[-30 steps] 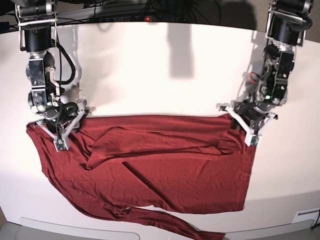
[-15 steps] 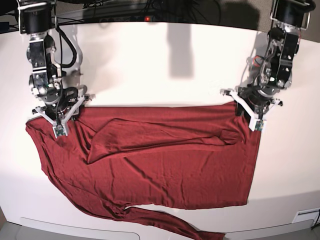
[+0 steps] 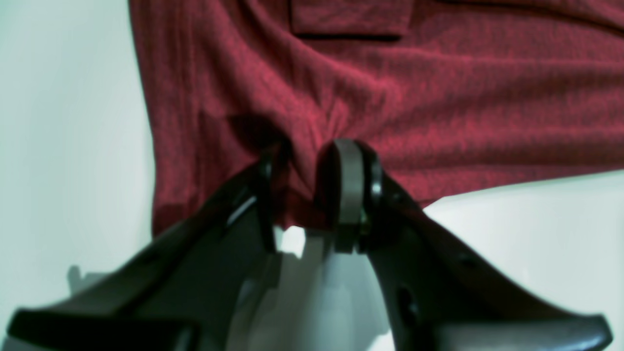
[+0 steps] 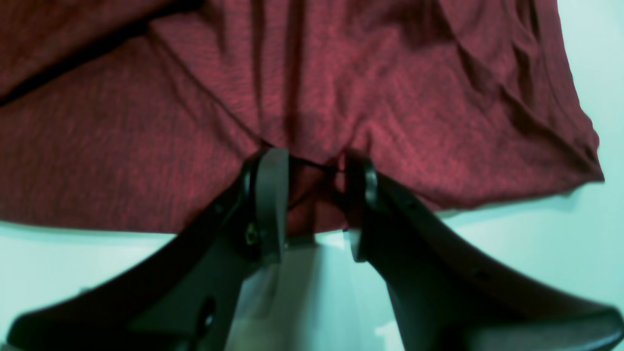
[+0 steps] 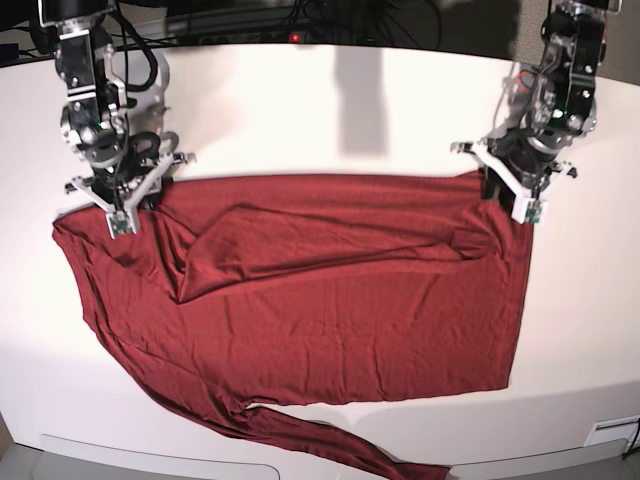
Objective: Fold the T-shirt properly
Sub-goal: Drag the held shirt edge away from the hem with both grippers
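Observation:
The maroon T-shirt [image 5: 340,300] lies spread and wrinkled on the white table, with one long sleeve [image 5: 370,458] trailing over the front edge. On the base view's right, my left gripper [image 5: 512,195] is shut on the T-shirt's far right corner. The left wrist view shows a bunch of fabric [image 3: 312,122] pinched in the left gripper [image 3: 309,168]. On the base view's left, my right gripper [image 5: 124,205] is shut on the far left edge. In the right wrist view the cloth [image 4: 312,97] puckers into the right gripper [image 4: 314,170].
A folded-over flap [image 5: 300,250] crosses the shirt's upper middle. Cables and a power strip [image 5: 260,25] run along the table's back edge. A white fitting [image 5: 612,434] sits at the front right corner. Bare table [image 5: 330,120] lies behind the shirt.
Both arms have drawn back toward the table's far side, dragging the T-shirt's far edge with them. The cloth has slid away from the front edge and pulled flatter.

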`<state>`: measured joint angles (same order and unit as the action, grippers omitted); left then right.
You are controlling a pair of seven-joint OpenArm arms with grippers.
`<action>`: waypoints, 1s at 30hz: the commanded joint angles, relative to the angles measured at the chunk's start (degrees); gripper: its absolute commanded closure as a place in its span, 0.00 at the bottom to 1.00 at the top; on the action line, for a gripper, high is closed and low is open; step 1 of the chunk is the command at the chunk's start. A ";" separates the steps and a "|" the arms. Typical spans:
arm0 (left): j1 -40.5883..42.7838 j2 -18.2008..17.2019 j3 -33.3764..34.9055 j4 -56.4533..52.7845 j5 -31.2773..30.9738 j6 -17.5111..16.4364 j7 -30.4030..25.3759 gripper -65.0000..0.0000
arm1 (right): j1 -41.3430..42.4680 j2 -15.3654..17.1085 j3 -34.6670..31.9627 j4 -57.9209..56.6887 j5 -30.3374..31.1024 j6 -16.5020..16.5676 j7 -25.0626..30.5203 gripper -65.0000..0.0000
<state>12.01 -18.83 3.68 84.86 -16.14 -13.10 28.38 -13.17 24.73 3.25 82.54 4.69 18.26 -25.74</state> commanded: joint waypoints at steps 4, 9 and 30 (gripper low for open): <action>3.72 -1.70 -0.66 -0.70 1.05 -0.85 6.75 0.76 | -4.44 0.66 2.89 2.27 -1.03 0.17 -4.37 0.69; 6.16 -2.16 -0.66 -0.04 -0.70 -0.90 7.23 0.76 | -10.47 0.61 3.52 7.87 -1.01 0.15 -4.81 0.69; 24.02 -2.14 -0.66 11.54 -1.29 -0.87 9.16 0.76 | -25.46 0.48 3.69 17.64 -2.25 -5.27 -7.98 0.69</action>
<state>33.56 -20.82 2.55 98.02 -18.11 -13.76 26.61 -37.50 24.77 6.79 100.33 2.94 12.64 -30.00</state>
